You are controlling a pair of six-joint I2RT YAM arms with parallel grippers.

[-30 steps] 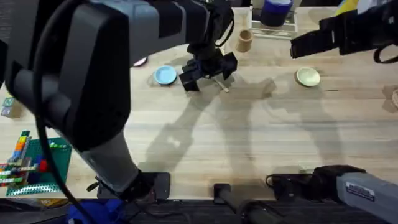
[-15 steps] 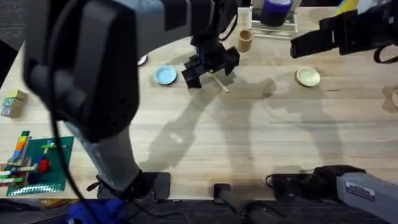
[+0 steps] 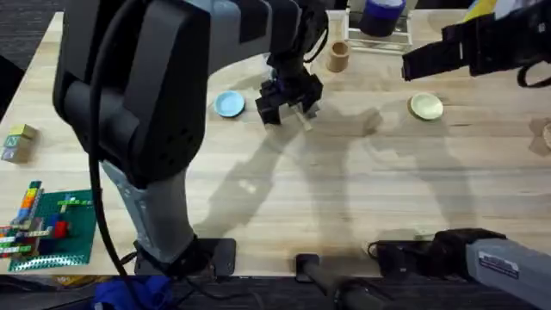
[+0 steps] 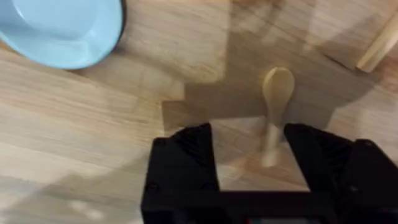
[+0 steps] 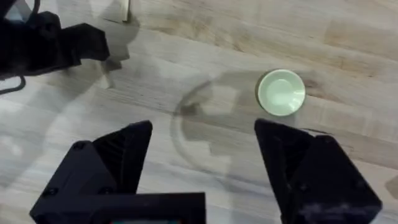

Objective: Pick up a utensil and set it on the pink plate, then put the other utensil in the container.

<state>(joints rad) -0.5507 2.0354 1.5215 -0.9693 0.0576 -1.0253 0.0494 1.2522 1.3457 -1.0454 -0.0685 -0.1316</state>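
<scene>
My left gripper (image 4: 249,134) is open and low over the table, its black fingers (image 4: 186,149) on either side of a slim pale wooden utensil (image 4: 277,102) with a rounded, tine-less end. The utensil lies close to one finger. From overhead the left gripper (image 3: 288,96) covers most of that utensil (image 3: 304,121), just right of the light blue plate (image 3: 229,104). A second wooden utensil (image 4: 378,46) shows only one end. The brown cylindrical container (image 3: 338,56) stands behind the gripper. The pink plate is hidden behind my left arm. My right gripper (image 5: 202,155) hangs open and empty above the table.
A pale yellow plate (image 3: 425,106) lies under the right gripper (image 3: 417,62). A wire rack with a dark blue jar (image 3: 380,17) stands at the back. Coloured bricks on a green baseplate (image 3: 52,226) lie at the front left, and a small block (image 3: 19,142) sits near the left edge.
My left gripper has started to close around the tine-less utensil, and the arm has swung a little. The right arm has not moved.
</scene>
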